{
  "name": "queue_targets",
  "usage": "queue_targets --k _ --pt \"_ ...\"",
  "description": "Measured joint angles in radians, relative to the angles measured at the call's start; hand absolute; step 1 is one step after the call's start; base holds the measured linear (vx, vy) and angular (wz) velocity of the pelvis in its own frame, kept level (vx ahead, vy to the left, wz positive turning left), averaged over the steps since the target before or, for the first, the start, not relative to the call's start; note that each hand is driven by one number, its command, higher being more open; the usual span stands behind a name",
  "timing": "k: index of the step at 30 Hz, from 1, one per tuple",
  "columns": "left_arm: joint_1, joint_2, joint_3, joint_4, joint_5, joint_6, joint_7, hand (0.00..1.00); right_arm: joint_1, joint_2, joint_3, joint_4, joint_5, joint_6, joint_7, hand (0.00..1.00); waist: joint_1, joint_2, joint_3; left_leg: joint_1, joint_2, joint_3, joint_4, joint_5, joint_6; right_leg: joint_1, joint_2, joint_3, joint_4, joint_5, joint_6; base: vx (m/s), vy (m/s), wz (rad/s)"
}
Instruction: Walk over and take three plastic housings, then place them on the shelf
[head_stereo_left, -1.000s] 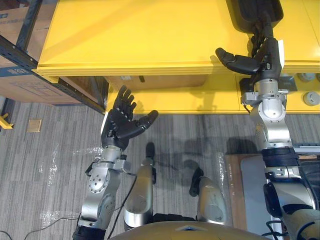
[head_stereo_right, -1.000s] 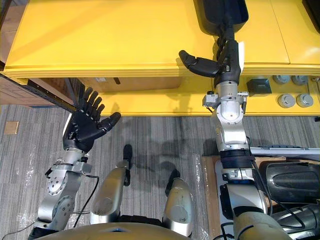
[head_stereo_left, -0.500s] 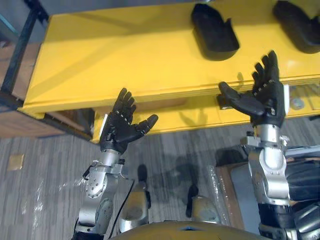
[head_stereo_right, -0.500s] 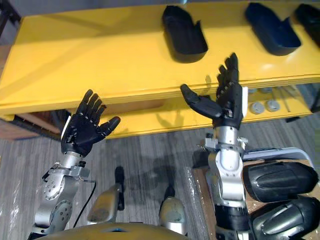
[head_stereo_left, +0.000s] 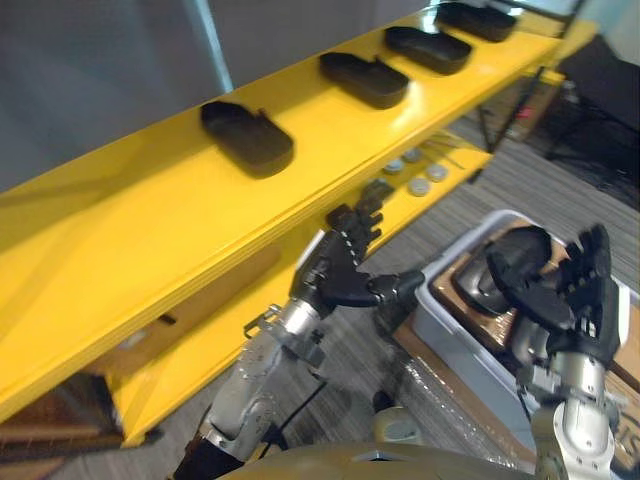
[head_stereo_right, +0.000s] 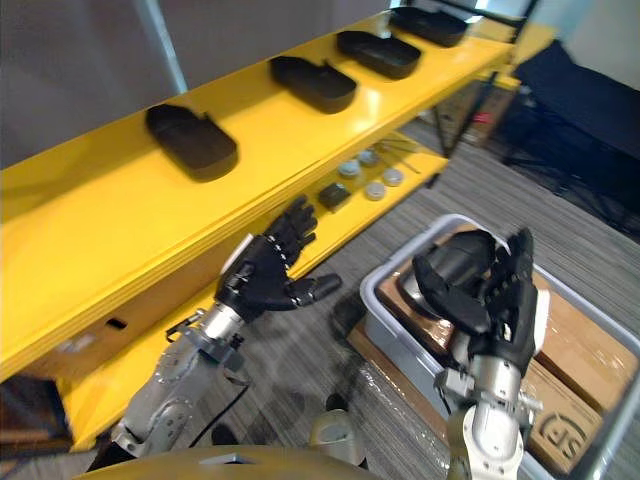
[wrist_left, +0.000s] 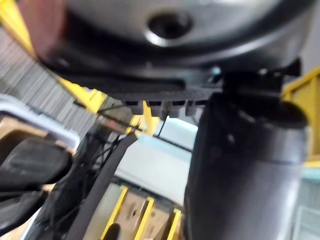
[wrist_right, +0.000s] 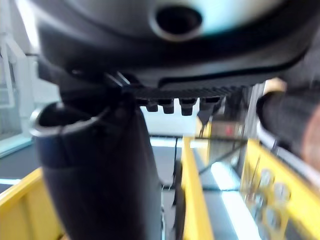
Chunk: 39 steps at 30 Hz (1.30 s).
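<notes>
While the left hand (head_stereo_left: 345, 270) and right hand (head_stereo_left: 575, 295) hover spread and empty by the grey plastic bin (head_stereo_left: 462, 345), pickup seems the step in hand. Next, the right should clasp a black moulded plastic housing (head_stereo_left: 515, 250) inside it.

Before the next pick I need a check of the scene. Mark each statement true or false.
1. Four housings lie on the top shelf. True.
2. The left hand holds a housing. False: it is open and holds nothing.
3. The right hand is open and holds nothing. True.
4. The grey bin is empty. False: more housings lie in it.
5. The lower shelf is bare. False: small round parts lie on it.
</notes>
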Motion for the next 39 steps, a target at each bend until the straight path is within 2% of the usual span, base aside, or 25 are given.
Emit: queue_targets --k 2,6,10,12,13,14,16,18,20,22,24,25,26,29,30,31,32,33,35,36,37,38,39 --pt "-0.006 -0.001 -0.056 0.017 0.0 0.001 0.043 1.0 0.073 0.049 -0.008 0.0 -0.007 -0.003 -0.051 1.0 -0.03 0.004 -0.029 0.022 0.02 0.061 0.0 -0.013 -0.017 -0.015 0.02 0.05 -0.004 0.012 0.004 0.05 -0.028 -0.71" --pt "-0.004 -0.002 -0.082 0.017 -0.011 0.002 0.087 1.0 0.147 0.088 0.032 0.0 -0.008 -0.017 -0.057 1.0 -0.038 0.0 -0.043 0.047 0.046 0.124 0.001 -0.022 -0.033 -0.029 0.056 0.102 -0.004 0.022 0.008 0.03 -0.045 -0.54" --pt "0.002 -0.004 -0.08 0.017 -0.039 0.002 0.118 1.0 0.142 0.084 0.096 0.0 -0.005 -0.077 -0.034 1.0 -0.038 0.004 -0.058 0.038 0.059 0.143 0.015 -0.024 -0.044 -0.063 0.09 0.136 -0.008 0.034 0.006 0.02 -0.059 -0.29" --pt "0.019 -0.005 -0.062 0.017 -0.039 0.002 0.12 1.0 0.11 0.061 0.12 0.0 -0.003 -0.091 -0.031 1.0 -0.02 0.0 -0.06 -0.003 0.056 0.034 0.093 -0.091 -0.041 -0.085 0.099 0.157 -0.001 0.043 -0.007 0.01 -0.036 -0.39" --pt "0.037 -0.009 -0.038 0.014 -0.039 0.002 0.12 1.0 0.086 0.04 0.138 0.0 0.006 -0.096 -0.027 1.0 0.008 0.0 -0.06 -0.039 0.03 -0.105 0.155 -0.158 -0.031 -0.089 0.106 0.181 0.0 0.05 -0.016 0.0 0.024 -1.09" --pt "0.085 -0.015 0.014 -0.008 -0.039 0.002 0.131 1.0 0.032 -0.003 0.174 0.0 0.036 -0.103 -0.006 1.0 0.055 0.009 -0.057 -0.087 -0.009 -0.299 0.265 -0.25 0.008 -0.095 0.128 0.238 -0.001 0.056 -0.026 -0.01 0.057 -1.15" --pt "0.137 -0.014 0.075 -0.048 -0.04 0.002 0.126 1.0 -0.021 -0.057 0.219 0.012 0.068 -0.114 0.006 1.0 0.078 0.028 -0.059 -0.131 -0.009 -0.403 0.369 -0.312 0.021 -0.099 0.153 0.26 0.002 0.059 -0.031 0.0 0.089 -0.65" --pt "0.153 -0.011 0.119 -0.077 -0.04 -0.002 0.107 1.0 -0.066 -0.082 0.24 0.05 0.075 -0.12 0.004 1.0 0.101 0.04 -0.059 -0.143 -0.008 -0.404 0.403 -0.329 0.023 -0.104 0.154 0.261 0.009 0.06 -0.031 0.0 0.08 -0.11" --pt "0.155 -0.005 0.144 -0.1 -0.04 -0.01 0.097 1.0 -0.091 -0.085 0.266 0.083 0.081 -0.119 -0.016 1.0 0.139 0.038 -0.056 -0.16 -0.01 -0.408 0.424 -0.339 0.029 -0.11 0.149 0.252 0.014 0.059 -0.031 -0.05 0.087 0.12" --pt "0.152 0.004 0.133 -0.106 -0.043 -0.031 0.085 1.0 -0.083 -0.084 0.294 0.082 0.093 -0.118 -0.033 1.0 0.139 0.04 -0.052 -0.195 -0.012 -0.436 0.464 -0.347 0.035 -0.115 0.141 0.217 0.027 0.053 -0.036 -0.04 0.066 0.43" --pt "0.146 0.004 0.105 -0.108 -0.055 -0.055 0.071 1.0 -0.064 -0.074 0.308 0.082 0.125 -0.118 -0.05 1.0 0.138 0.044 -0.038 -0.233 -0.014 -0.466 0.53 -0.37 0.038 -0.145 0.144 0.188 0.108 0.012 -0.034 -0.04 0.05 0.39" --pt "0.131 0.005 0.08 -0.109 -0.072 -0.069 0.059 1.0 -0.048 -0.052 0.303 0.082 0.134 -0.119 -0.061 1.0 0.14 0.044 -0.007 -0.239 -0.015 -0.479 0.579 -0.39 0.042 -0.16 0.153 0.171 0.185 -0.017 -0.029 -0.08 0.045 0.15" --pt "0.121 0.005 0.06 -0.113 -0.074 -0.078 0.053 1.0 -0.029 -0.028 0.302 0.082 0.152 -0.12 -0.062 1.0 0.139 0.041 0.017 -0.239 -0.016 -0.48 0.615 -0.407 0.05 -0.174 0.156 0.159 0.238 -0.032 -0.025 -0.12 0.044 0.01" --pt "0.098 0.006 0.026 -0.142 -0.078 -0.091 0.045 1.0 0.006 0.002 0.299 0.082 0.155 -0.15 -0.054 1.0 0.142 0.034 0.061 -0.264 -0.009 -0.434 0.691 -0.441 0.069 -0.198 0.151 0.159 0.256 -0.025 -0.012 -0.23 0.083 -0.49" --pt "0.086 0.008 0.023 -0.148 -0.072 -0.091 0.043 1.0 0.007 0.006 0.298 0.082 0.171 -0.164 -0.047 1.0 0.139 0.032 0.073 -0.273 -0.007 -0.417 0.707 -0.441 0.082 -0.207 0.146 0.164 0.24 -0.011 0.004 -0.23 0.08 -0.58" --pt "0.075 0.009 0.025 -0.148 -0.066 -0.091 0.041 1.0 -0.009 0.01 0.301 0.083 0.183 -0.176 -0.038 1.0 0.138 0.025 0.083 -0.274 0.005 -0.365 0.685 -0.42 0.102 -0.199 0.122 0.146 0.198 0.023 -0.011 -0.35 0.106 -1.02" --pt "0.075 0.008 0.051 -0.147 -0.054 -0.093 0.043 1.0 -0.052 0.003 0.325 0.087 0.191 -0.198 -0.029 1.0 0.153 0.025 0.092 -0.27 0.031 -0.305 0.66 -0.396 0.109 -0.252 0.098 0.047 0.297 0.001 -0.039 -0.35 0.096 -1.16" --pt "0.075 0.011 0.069 -0.144 -0.042 -0.092 0.046 1.0 -0.08 -0.005 0.344 0.095 0.191 -0.207 -0.028 1.0 0.156 0.021 0.09 -0.266 0.044 -0.279 0.641 -0.38 0.109 -0.267 0.09 -0.004 0.344 -0.012 -0.057 -0.28 0.067 -1.41" --pt "0.078 0.012 0.162 -0.126 -0.041 -0.075 0.05 1.0 -0.204 -0.026 0.414 0.157 0.177 -0.212 -0.028 1.0 0.185 0.013 0.086 -0.207 0.074 -0.17 0.499 -0.281 0.098 -0.251 0.0 -0.215 0.474 -0.055 -0.123 -0.15 -0.044 -1.36" --pt "0.082 0.011 0.189 -0.124 -0.047 -0.069 0.051 1.0 -0.233 -0.024 0.427 0.18 0.162 -0.213 -0.032 1.0 0.196 0.013 0.085 -0.195 0.083 -0.145 0.47 -0.26 0.094 -0.237 -0.031 -0.265 0.49 -0.065 -0.138 -0.15 -0.17 -1.33" --pt "0.096 0.011 0.239 -0.117 -0.063 -0.069 0.052 1.0 -0.283 -0.025 0.453 0.232 0.148 -0.208 -0.031 1.0 0.213 0.012 0.083 -0.183 0.11 -0.099 0.442 -0.231 0.076 -0.185 -0.094 -0.349 0.492 -0.072 -0.151 -0.16 -0.248 -1.25" --pt "0.102 0.011 0.275 -0.097 -0.073 -0.069 0.054 1.0 -0.325 -0.024 0.469 0.277 0.151 -0.197 -0.025 1.0 0.236 0.006 0.08 -0.182 0.136 -0.065 0.439 -0.215 0.057 -0.128 -0.152 -0.405 0.473 -0.071 -0.15 -0.15 -0.285 -1.16" --pt "0.107 0.011 0.289 -0.086 -0.074 -0.069 0.057 1.0 -0.336 -0.024 0.474 0.296 0.151 -0.189 -0.019 1.0 0.243 0.001 0.077 -0.186 0.146 -0.053 0.445 -0.207 0.045 -0.101 -0.172 -0.421 0.452 -0.064 -0.145 -0.12 -0.359 -0.96"
